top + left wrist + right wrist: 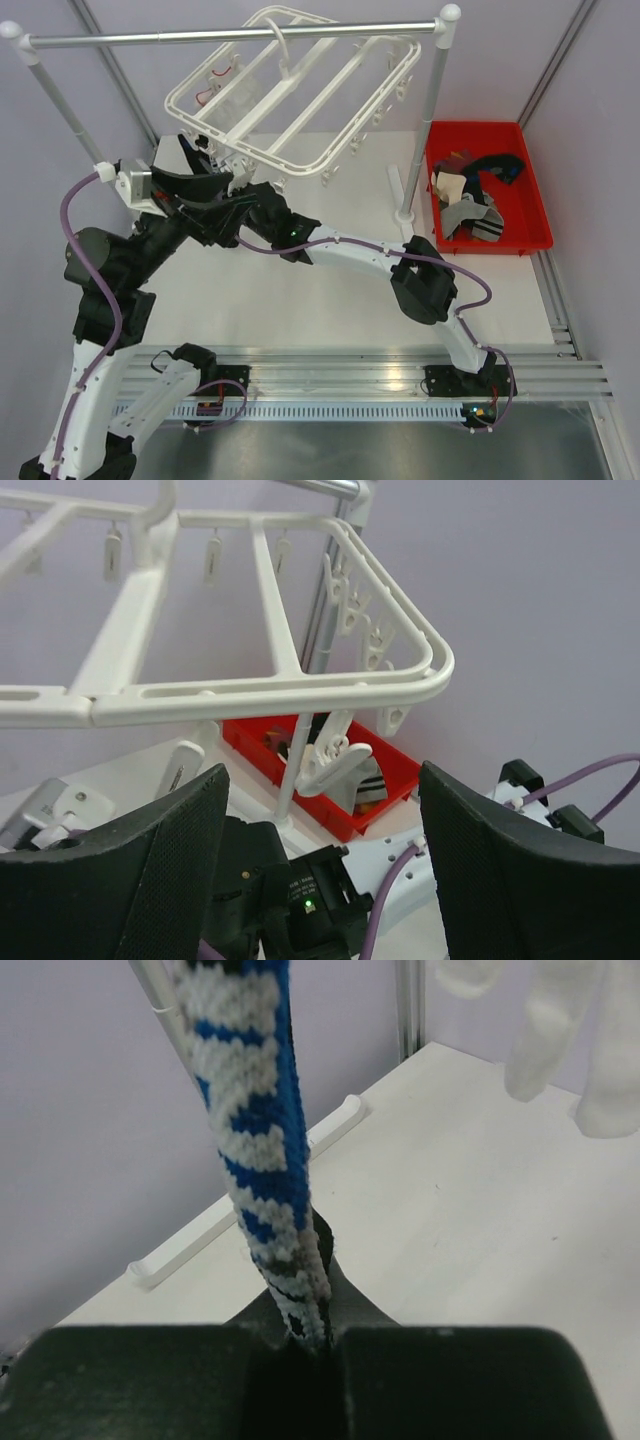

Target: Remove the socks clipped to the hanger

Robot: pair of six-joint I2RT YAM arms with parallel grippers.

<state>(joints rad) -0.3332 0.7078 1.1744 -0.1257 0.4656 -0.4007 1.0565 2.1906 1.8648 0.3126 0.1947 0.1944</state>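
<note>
The white hanger (290, 95) hangs tilted from the silver rail. My right gripper (222, 165) reaches under its near left corner and is shut on the lower end of a blue-and-white sock (250, 1130), which hangs taut from above. The sock's top and its clip are out of the right wrist view. My left gripper (322, 800) stands open and empty just below the hanger's rounded corner (420, 670), with a dangling clip (335, 755) beyond its fingers. In the top view the left gripper (228, 205) lies beside the right one. Several socks (470, 200) lie in a red bin.
The red bin (535, 215) stands at the right of the table. The rail's right post (425, 150) and its foot stand between bin and hanger. The right arm's forearm (350, 250) crosses the table middle. Purple walls close the back and sides.
</note>
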